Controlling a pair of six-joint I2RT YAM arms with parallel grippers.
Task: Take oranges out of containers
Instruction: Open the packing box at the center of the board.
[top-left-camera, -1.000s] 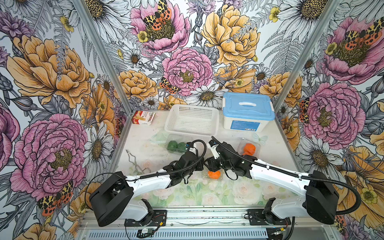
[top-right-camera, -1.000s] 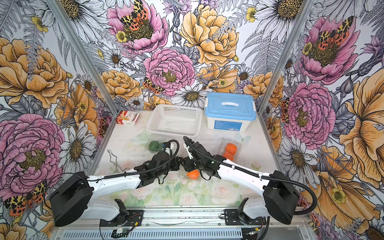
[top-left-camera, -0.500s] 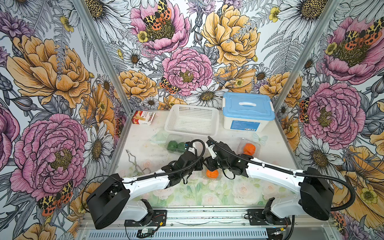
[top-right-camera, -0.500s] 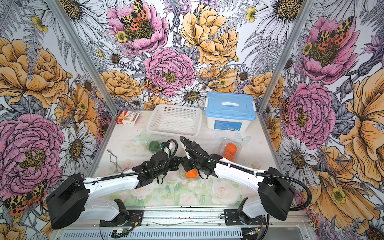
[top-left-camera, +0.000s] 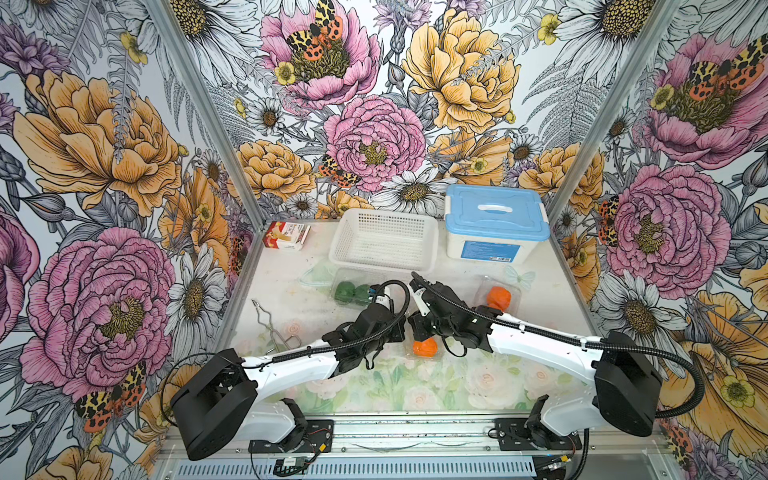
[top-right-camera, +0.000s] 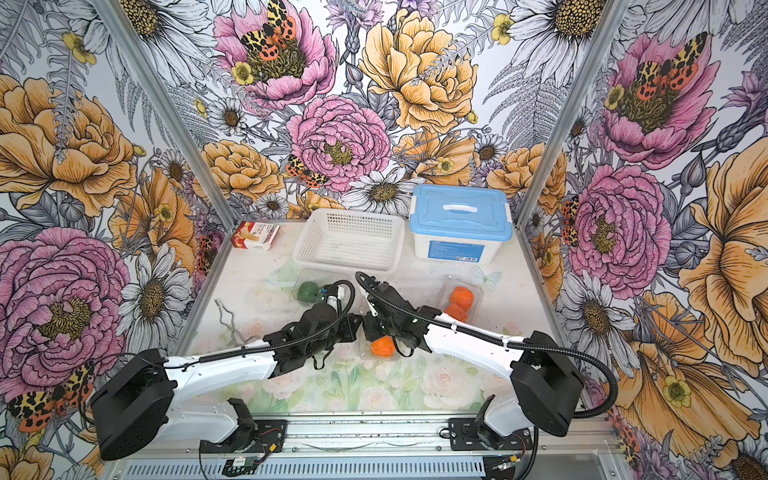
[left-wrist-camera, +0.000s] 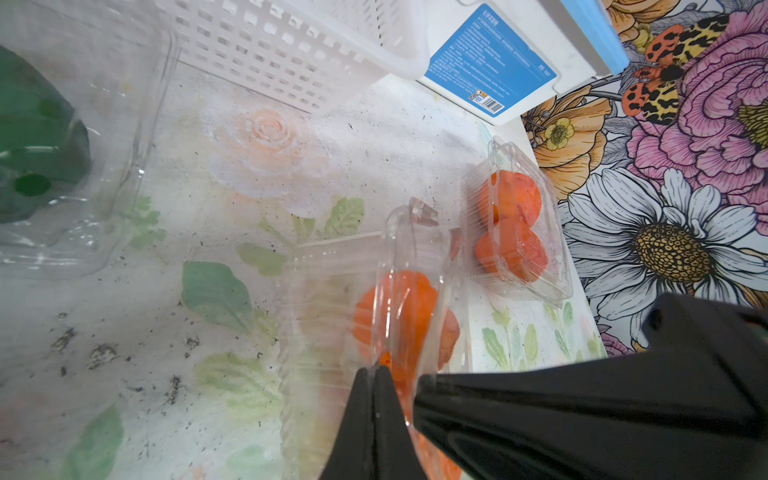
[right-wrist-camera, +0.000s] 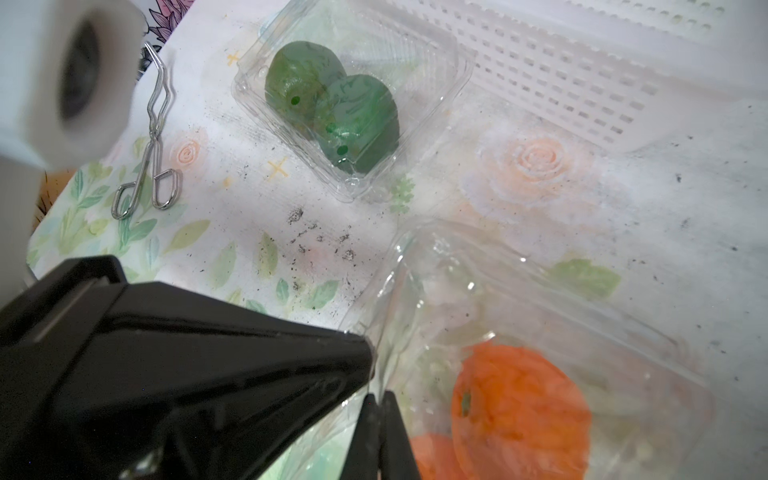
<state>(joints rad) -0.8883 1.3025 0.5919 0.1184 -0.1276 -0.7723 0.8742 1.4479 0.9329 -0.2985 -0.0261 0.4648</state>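
A clear container (left-wrist-camera: 332, 291) lies at the middle of the table with two oranges (right-wrist-camera: 519, 407) inside; one orange (top-left-camera: 424, 347) shows in both top views. My left gripper (left-wrist-camera: 376, 372) is shut on a thin plastic edge of this container. My right gripper (right-wrist-camera: 377, 397) is shut on another edge right beside it, tips almost touching the left one. A second container (top-left-camera: 498, 297) holds two oranges to the right, lid down. A third container (right-wrist-camera: 345, 112) holds two dark green fruits farther back on the left.
A white perforated basket (top-left-camera: 384, 243) and a white tub with a blue lid (top-left-camera: 494, 226) stand along the back. A small red carton (top-left-camera: 286, 235) sits in the back left corner. Metal tongs (top-left-camera: 270, 328) lie near the left wall.
My right gripper has gone from half open to shut on the middle container's edge, shifting slightly left. The left gripper has stayed shut in place.
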